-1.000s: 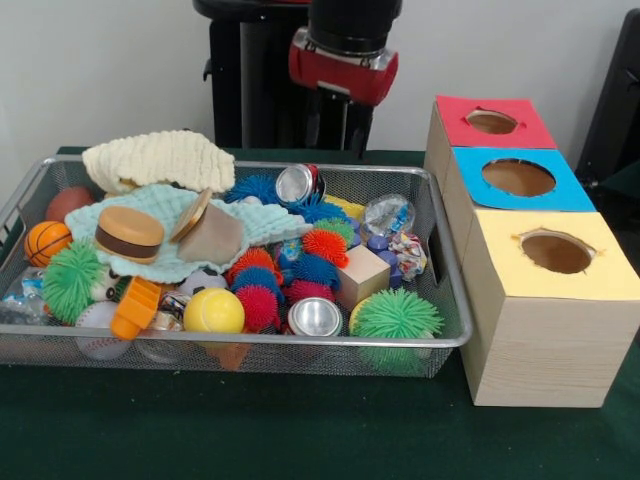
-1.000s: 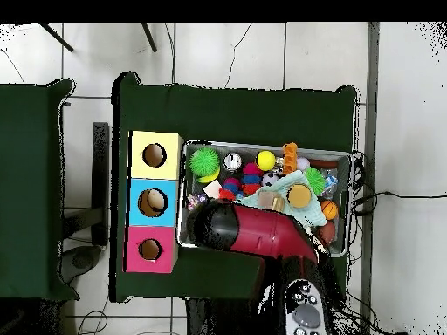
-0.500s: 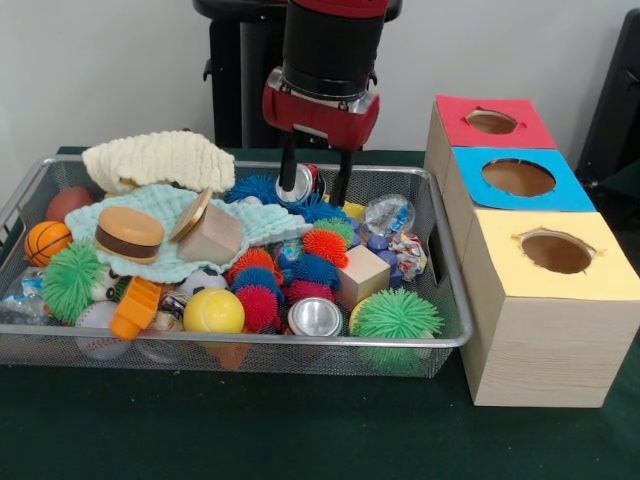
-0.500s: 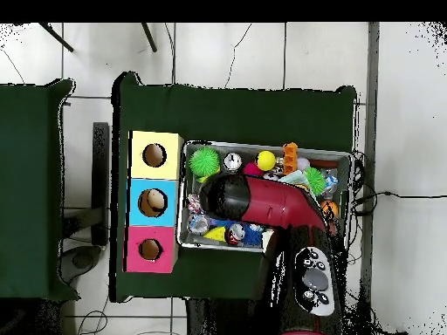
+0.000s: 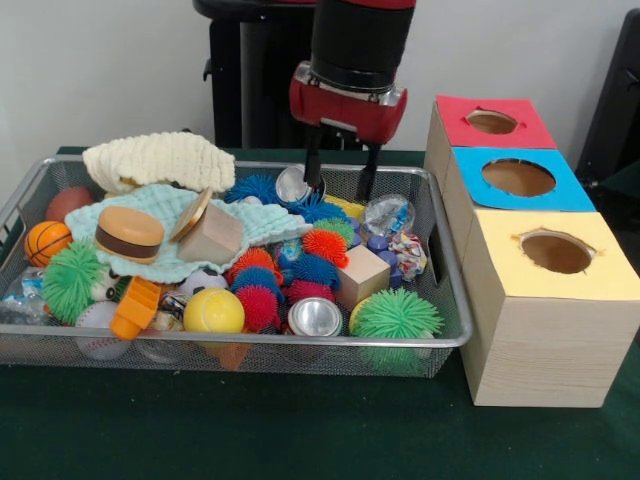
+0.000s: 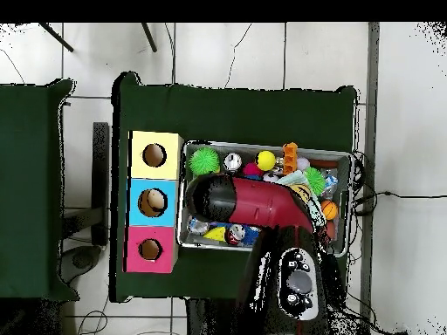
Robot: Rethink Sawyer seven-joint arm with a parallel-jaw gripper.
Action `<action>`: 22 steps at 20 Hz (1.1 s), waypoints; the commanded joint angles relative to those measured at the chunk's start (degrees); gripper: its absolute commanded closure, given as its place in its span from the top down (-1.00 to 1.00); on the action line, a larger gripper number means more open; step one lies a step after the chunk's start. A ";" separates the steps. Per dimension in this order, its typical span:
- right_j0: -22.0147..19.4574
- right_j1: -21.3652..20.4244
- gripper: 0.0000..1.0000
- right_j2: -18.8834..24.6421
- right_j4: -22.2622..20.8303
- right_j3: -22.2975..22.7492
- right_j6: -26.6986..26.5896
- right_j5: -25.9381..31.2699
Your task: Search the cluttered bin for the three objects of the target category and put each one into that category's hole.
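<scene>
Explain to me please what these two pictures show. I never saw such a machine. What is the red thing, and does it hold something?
The red and black thing is a robot arm. Its hand hangs open over the far side of a wire mesh bin and holds nothing. One picture looks across the table at the robot; the other looks straight down, where the arm hides part of the bin. The bin is full of toys: spiky balls, a yellow ball, cloths, a wooden cube. Beside it stand three wooden boxes, each with a hole: red, blue, yellow.
</scene>
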 commanded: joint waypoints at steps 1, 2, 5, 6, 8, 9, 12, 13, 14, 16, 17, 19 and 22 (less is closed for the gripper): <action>3.83 -3.84 1.00 0.20 1.67 8.69 12.84 -4.52; 4.92 -4.28 1.00 -0.66 1.85 9.61 13.94 -5.09; 5.38 -4.47 1.00 -0.50 2.46 11.80 14.24 -7.63; 5.48 -4.35 1.00 -0.46 2.73 12.31 14.26 -8.31; 5.56 -4.13 1.00 -0.31 2.98 13.19 13.92 -9.76; 5.35 -4.00 1.00 -0.05 3.02 13.66 13.53 -10.76; 5.13 -4.08 1.00 0.08 3.09 15.21 12.72 -12.68; 5.09 -4.16 1.00 0.16 3.01 16.04 12.50 -13.67; 5.28 -4.23 1.00 0.00 2.97 16.74 12.65 -14.55; 5.47 -3.96 1.00 -0.17 2.64 17.81 12.63 -16.38; 5.51 -3.69 1.00 -0.23 2.49 18.31 12.61 -17.26; 4.53 -2.40 1.00 0.88 1.96 19.72 11.98 -20.25; 4.77 -2.56 1.00 1.23 1.65 22.88 12.30 -23.16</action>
